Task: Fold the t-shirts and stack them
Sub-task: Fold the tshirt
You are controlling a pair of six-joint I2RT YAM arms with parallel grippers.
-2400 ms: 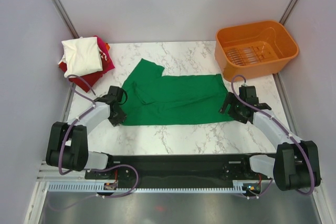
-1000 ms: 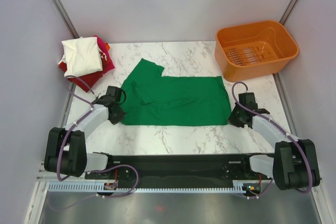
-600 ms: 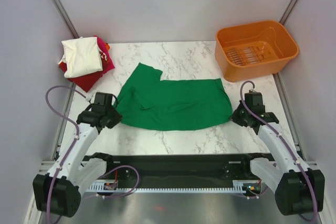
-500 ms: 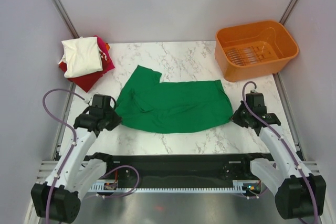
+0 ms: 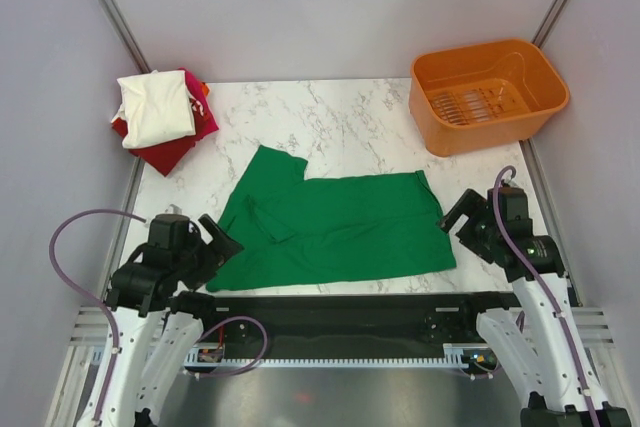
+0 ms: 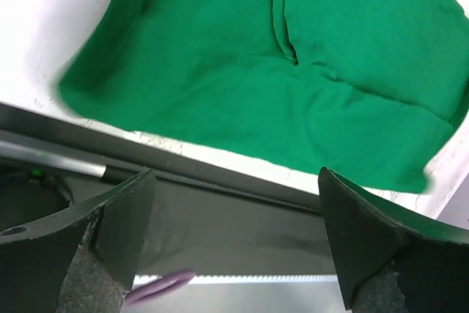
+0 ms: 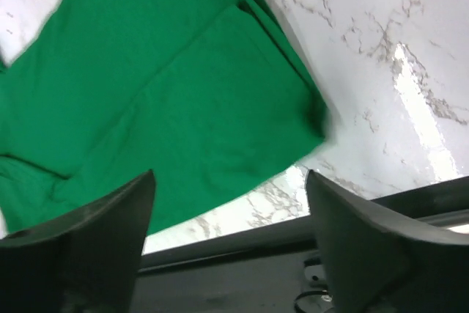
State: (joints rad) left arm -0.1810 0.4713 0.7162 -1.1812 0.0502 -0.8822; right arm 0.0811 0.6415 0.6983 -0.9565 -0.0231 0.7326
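Observation:
A bright green t-shirt (image 5: pixel 335 227) lies spread flat on the marble table (image 5: pixel 350 117), its lower hem close to the near edge. My left gripper (image 5: pixel 215 244) hovers at the shirt's left corner, open and empty. My right gripper (image 5: pixel 462 219) hovers at its right corner, open and empty too. In the left wrist view the green t-shirt (image 6: pixel 278 71) lies beyond my left gripper (image 6: pixel 234 240), whose jaws stand wide apart over the black rail. The right wrist view shows the green t-shirt (image 7: pixel 168 108) beyond my wide right gripper (image 7: pixel 231 247). Folded cream-white (image 5: pixel 155 107) and red (image 5: pixel 160 152) t-shirts are stacked at the back left.
An orange plastic basket (image 5: pixel 490 92) stands at the back right corner. A black rail (image 5: pixel 330 312) runs along the table's near edge, just below the shirt's hem. Grey walls close in both sides.
Both grippers dragged the green shirt toward the near edge, then opened and let go of its corners. Both arms have drawn back toward their bases.

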